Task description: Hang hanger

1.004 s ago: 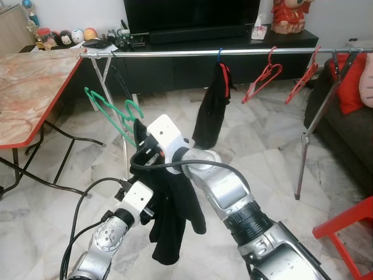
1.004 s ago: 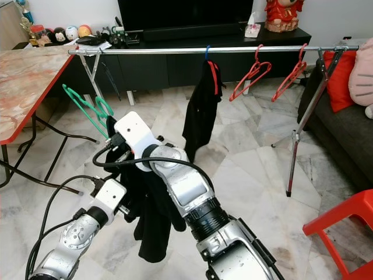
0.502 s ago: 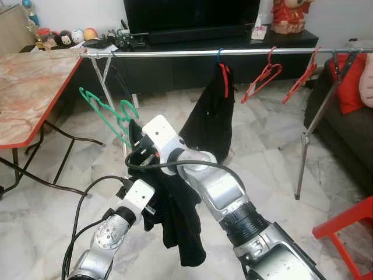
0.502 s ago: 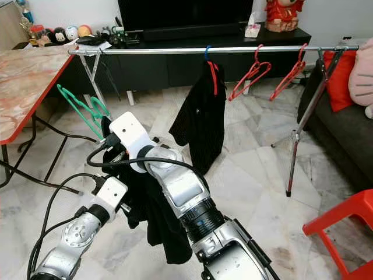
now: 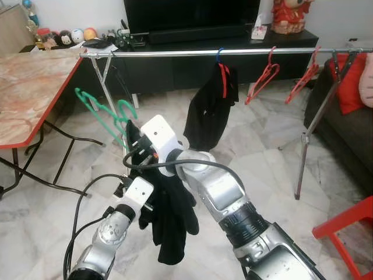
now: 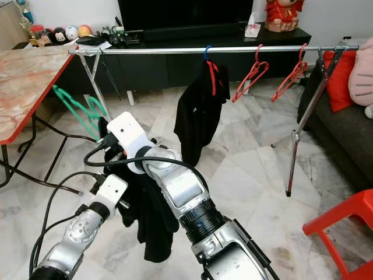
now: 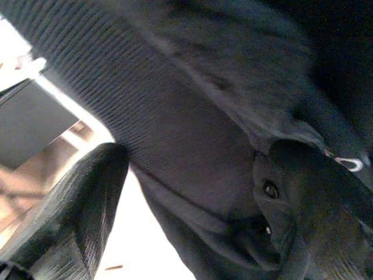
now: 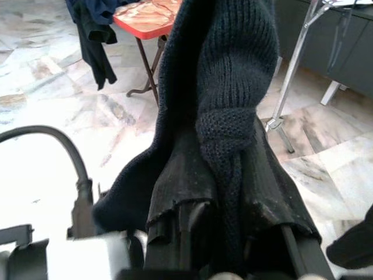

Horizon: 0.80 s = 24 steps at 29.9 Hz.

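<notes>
A green hanger (image 5: 100, 111) sticks up and to the left out of a black knit garment (image 5: 169, 216) that hangs in front of me. My right gripper (image 5: 133, 133) is shut on the top of this garment, just below the hanger; in the right wrist view the knit (image 8: 233, 76) is pinched between the fingers (image 8: 180, 186). My left gripper (image 5: 151, 201) is lower down, pressed into the cloth. In the left wrist view its fingers (image 7: 76, 216) stand apart, with dark cloth (image 7: 192, 128) across the gap. The clothes rail (image 5: 245, 51) runs across the room beyond.
On the rail hang a black garment on a blue hanger (image 5: 211, 111) and two red hangers (image 5: 263, 74) (image 5: 304, 74). A marble-topped table (image 5: 29, 87) stands on the left. A dark sofa (image 5: 344, 116) and a red stool (image 5: 345, 224) are on the right, a TV cabinet (image 5: 175, 64) behind.
My right gripper has lifted the garment and green hanger a little up and to the left. The held cloth has swung back under it, and the black garment on the rail has swung.
</notes>
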Tool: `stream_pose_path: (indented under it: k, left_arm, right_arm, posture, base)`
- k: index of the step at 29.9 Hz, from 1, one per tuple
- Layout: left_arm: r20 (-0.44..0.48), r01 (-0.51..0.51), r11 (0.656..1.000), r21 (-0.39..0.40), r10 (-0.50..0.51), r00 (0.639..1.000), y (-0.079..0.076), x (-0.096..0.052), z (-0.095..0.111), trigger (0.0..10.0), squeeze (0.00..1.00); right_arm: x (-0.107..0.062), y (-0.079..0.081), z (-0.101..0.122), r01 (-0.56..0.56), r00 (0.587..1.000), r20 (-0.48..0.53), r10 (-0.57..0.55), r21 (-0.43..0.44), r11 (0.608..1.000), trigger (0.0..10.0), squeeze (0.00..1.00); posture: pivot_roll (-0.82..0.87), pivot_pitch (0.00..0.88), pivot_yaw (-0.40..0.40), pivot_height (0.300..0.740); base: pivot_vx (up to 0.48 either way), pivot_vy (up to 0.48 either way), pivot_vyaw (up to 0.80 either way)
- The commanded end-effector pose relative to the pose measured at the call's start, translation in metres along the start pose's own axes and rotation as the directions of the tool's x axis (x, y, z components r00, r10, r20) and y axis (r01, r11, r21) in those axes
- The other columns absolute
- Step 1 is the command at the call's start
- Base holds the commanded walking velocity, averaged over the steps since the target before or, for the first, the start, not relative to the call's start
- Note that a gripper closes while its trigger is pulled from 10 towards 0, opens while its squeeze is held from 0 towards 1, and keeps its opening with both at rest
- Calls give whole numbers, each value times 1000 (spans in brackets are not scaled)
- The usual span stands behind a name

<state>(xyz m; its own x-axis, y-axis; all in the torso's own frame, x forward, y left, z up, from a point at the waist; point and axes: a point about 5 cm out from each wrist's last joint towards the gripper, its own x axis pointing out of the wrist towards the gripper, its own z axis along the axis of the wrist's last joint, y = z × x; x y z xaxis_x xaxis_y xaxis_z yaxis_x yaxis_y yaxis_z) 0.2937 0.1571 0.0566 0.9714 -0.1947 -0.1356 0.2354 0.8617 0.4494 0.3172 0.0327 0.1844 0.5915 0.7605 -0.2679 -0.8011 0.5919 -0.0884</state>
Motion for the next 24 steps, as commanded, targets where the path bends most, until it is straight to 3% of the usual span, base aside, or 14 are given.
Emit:
stream_pose_path:
  k: [1,4,10,11,12,13,14,24]
  left_arm:
    - [-41,-44,999,8,44,998,6,1,-6,10000,0]
    - [-65,-99,995,10,100,993,9,0,-9,10000,0]
    - [-60,-110,994,14,111,992,8,0,-8,10000,0]
    - [-55,-106,994,12,107,993,7,-1,-8,5765,0]
    - [-53,-104,994,12,105,993,7,-1,-8,5765,0]
    - [-51,-104,995,12,104,993,7,-1,-8,1686,0]
    - [-47,-96,995,7,97,994,6,-1,-8,0,0]
    - [0,-37,999,5,37,999,-1,-1,-3,0,0]
  right_arm:
    - [6,30,20,-94,992,92,91,24,995,0,0]
    - [5,29,21,-92,992,92,90,23,995,0,0]
    - [4,26,20,-81,993,87,79,19,997,0,0]
    - [4,25,20,-78,993,86,76,18,997,0,0]
    - [4,25,20,-76,994,85,75,18,997,0,0]
    - [4,24,20,-76,994,84,74,18,997,0,0]
    - [4,24,20,-74,994,84,72,17,997,0,0]
    - [4,24,20,-72,994,85,70,18,997,0,0]
  posture:
    - [-140,23,58,740]
    - [-140,23,58,740]
    - [-140,23,58,740]
    - [-139,25,58,740]
    - [-139,25,58,740]
    - [-139,25,58,740]
    - [-139,25,58,740]
    - [-137,24,60,740]
  base:
    - [0,0,0]
    - [0,0,0]
    - [0,0,0]
    - [0,0,0]
    - [0,0,0]
    - [0,0,0]
    - [0,0,0]
    - [0,0,0]
